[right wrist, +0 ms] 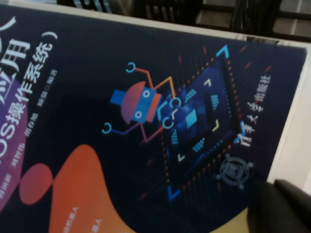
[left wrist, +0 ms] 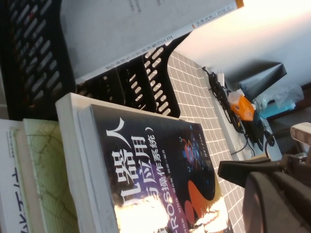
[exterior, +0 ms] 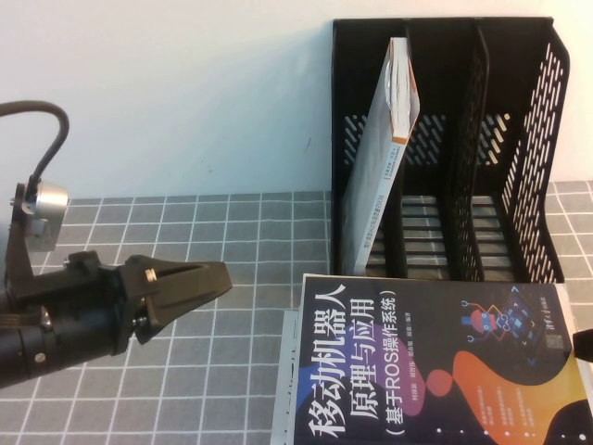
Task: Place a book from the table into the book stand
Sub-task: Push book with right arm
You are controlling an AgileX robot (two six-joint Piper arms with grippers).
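The navy book (exterior: pixel 435 366) with white Chinese characters and a small robot graphic lies flat at the front right, on top of other books. It also shows in the left wrist view (left wrist: pixel 155 170) and fills the right wrist view (right wrist: pixel 146 111). The black book stand (exterior: pixel 519 139) stands behind it on the table (exterior: pixel 232 232). My left gripper (exterior: pixel 218 275) is shut and empty, hovering left of the book and pointing at it; it also shows in the left wrist view (left wrist: pixel 233 177). My right gripper (exterior: pixel 585 345) is at the book's right edge, mostly out of view; a dark part of it shows in the right wrist view (right wrist: pixel 284 208).
A pale grey-white book with orange stripes (exterior: pixel 389 139) leans in the stand's left slot; the other two slots hold nothing. A white book (left wrist: pixel 9 194) and a pale green one (left wrist: pixel 43 174) lie under the navy book. Cables and an orange object (left wrist: pixel 243 107) sit beyond the table.
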